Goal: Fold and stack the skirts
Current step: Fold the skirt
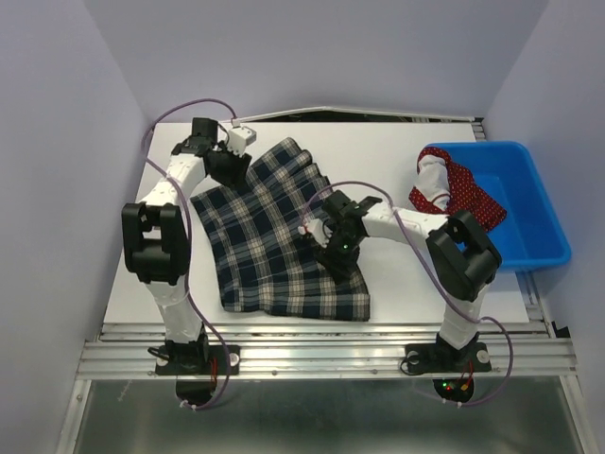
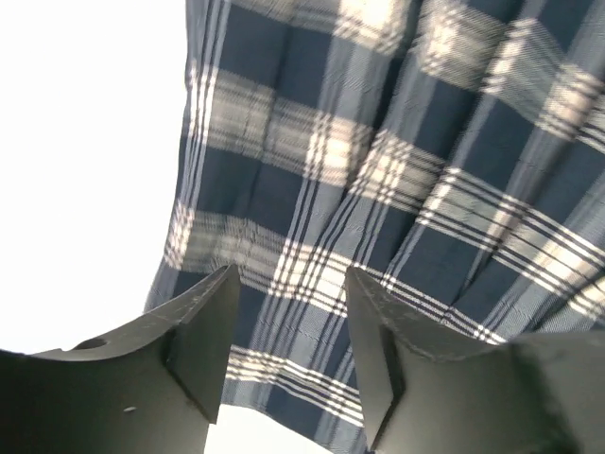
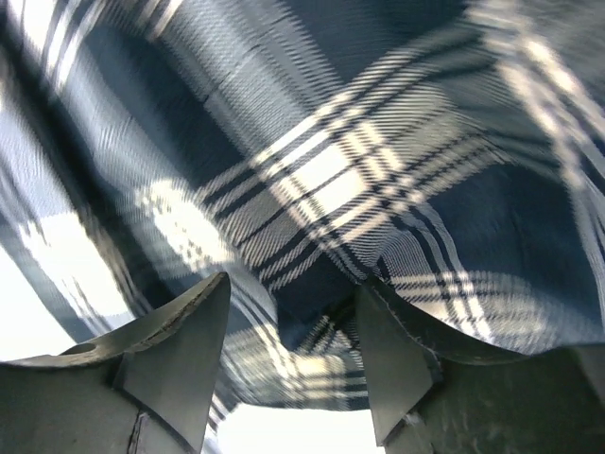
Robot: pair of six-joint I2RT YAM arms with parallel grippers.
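Observation:
The plaid skirt [image 1: 274,241] lies spread on the white table, with a rumpled fold at its far right. My left gripper [image 1: 225,166] is open over the skirt's far left corner. In the left wrist view its jaws [image 2: 288,284] stand apart above the plaid cloth [image 2: 378,161], near the cloth's edge. My right gripper [image 1: 333,244] is open over the skirt's right edge. In the right wrist view its jaws [image 3: 293,293] stand apart around a raised fold of plaid [image 3: 321,189], not closed on it. The red polka-dot skirt [image 1: 456,189] hangs over the bin's left rim.
A blue plastic bin [image 1: 534,232] stands at the table's right edge, partly over it. The white table [image 1: 151,284] shows bare at the left and along the front. Lilac walls close in the left, back and right sides.

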